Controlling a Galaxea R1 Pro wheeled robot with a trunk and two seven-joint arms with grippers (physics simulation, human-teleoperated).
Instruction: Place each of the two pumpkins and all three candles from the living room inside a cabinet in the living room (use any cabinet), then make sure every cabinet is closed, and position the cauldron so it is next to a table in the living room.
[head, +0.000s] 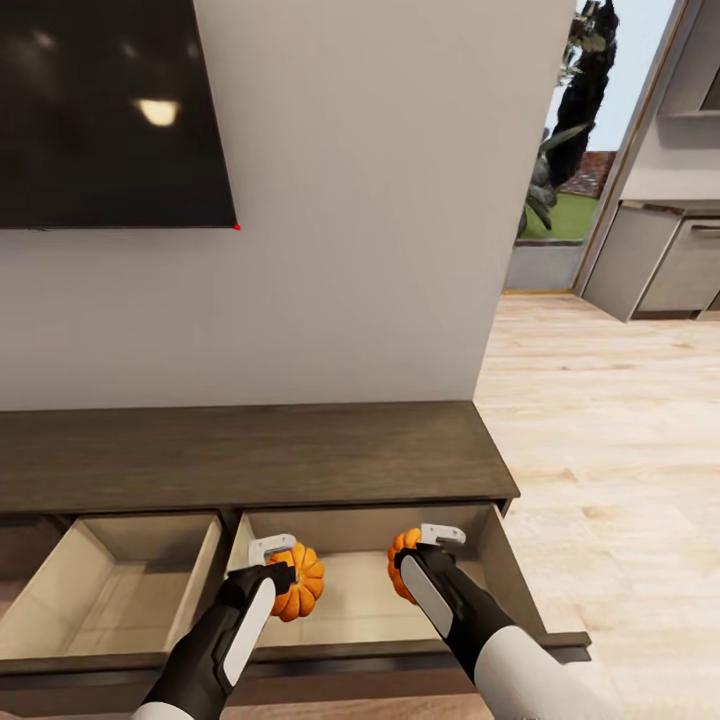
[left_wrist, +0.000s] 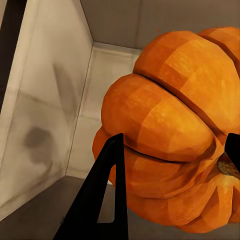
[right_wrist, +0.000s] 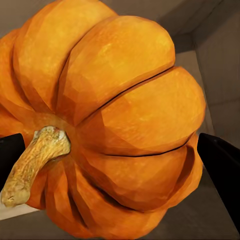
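Two orange ribbed pumpkins hang inside the right-hand open drawer of the cabinet (head: 250, 455), a long low dark brown unit with pale wood drawer interiors. The left pumpkin (head: 298, 582) sits at about 7 o'clock in the head view, clamped in the left end effector (head: 283, 570); the left wrist view shows its deep-grooved segments (left_wrist: 175, 130) pinched between two black fingers (left_wrist: 107, 190). The right pumpkin (head: 404, 566) is at about 5 o'clock, mostly hidden behind the right end effector (head: 415, 560), which is clamped on it; in the right wrist view the pumpkin (right_wrist: 115, 125) shows a short, bent tan stem (right_wrist: 35, 162), with dark fingers (right_wrist: 222, 170) pressed to both flanks. The two pumpkins are apart, with bare pale drawer floor between them. The drawer's right wall lies just beside the right pumpkin, its left wall just beside the left one, and its front edge runs under both forearms. A second open drawer (head: 110, 590) stands at 8 o'clock. Both arms reach forward and down from the lower edge of the head view, converging slightly toward the drawer. Light wooden floor (head: 600, 450) lies open to the cabinet's right.
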